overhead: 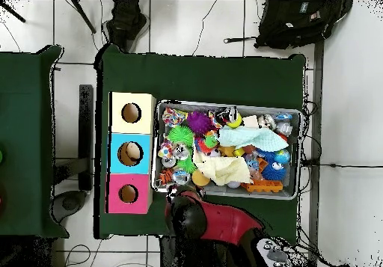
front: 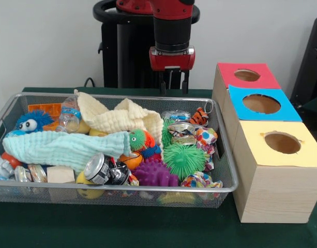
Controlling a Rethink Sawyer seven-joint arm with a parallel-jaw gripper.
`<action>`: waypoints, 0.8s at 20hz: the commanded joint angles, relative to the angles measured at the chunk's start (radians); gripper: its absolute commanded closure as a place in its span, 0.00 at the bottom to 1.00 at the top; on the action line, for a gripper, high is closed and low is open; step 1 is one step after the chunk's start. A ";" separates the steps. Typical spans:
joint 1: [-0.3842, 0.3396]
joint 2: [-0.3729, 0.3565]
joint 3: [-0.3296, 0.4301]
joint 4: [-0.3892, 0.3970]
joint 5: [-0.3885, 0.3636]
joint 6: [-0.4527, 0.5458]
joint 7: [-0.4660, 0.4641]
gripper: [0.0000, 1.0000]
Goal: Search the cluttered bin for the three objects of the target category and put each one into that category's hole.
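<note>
My gripper (front: 174, 89) hangs open and empty just above the far rim of the wire bin (front: 224, 155), right of its middle. Beneath and in front of it lie a cream cloth (front: 122, 120), a tiger-striped toy (front: 200, 116) and patterned fabric toys (front: 206, 137). Further forward are a green spiky ball (front: 184, 159), a purple spiky ball (front: 153, 173), a soda can (front: 103, 168), a mint cloth (front: 60, 148), a blue fuzzy toy (front: 30, 122), a plastic bottle (front: 70, 117) and a wooden block (front: 60, 174). Overhead, the red arm (overhead: 198, 218) hides the gripper at the bin's (overhead: 247, 105) robot-side edge.
Three wooden boxes stand in a row beside the bin, each with a round hole in a coloured top: red (front: 246, 75), blue (front: 261, 104), yellow (front: 282, 142). Overhead they show as pink (overhead: 129, 194), blue (overhead: 132, 153) and yellow (overhead: 132, 113). Green cloth (front: 148, 227) covers the table.
</note>
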 commanded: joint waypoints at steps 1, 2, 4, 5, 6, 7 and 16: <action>-0.031 0.036 0.094 -0.088 -0.020 0.045 0.093 0.00; -0.030 0.037 0.094 -0.089 -0.019 0.042 0.094 0.00; -0.028 0.043 0.094 -0.093 -0.016 0.034 0.100 0.00; -0.027 0.045 0.096 -0.096 -0.013 0.032 0.102 0.00; -0.027 0.047 0.098 -0.097 -0.011 0.032 0.104 0.00; -0.027 0.049 0.101 -0.096 -0.008 0.026 0.109 0.00; -0.015 0.044 0.107 -0.105 0.019 0.031 0.130 0.00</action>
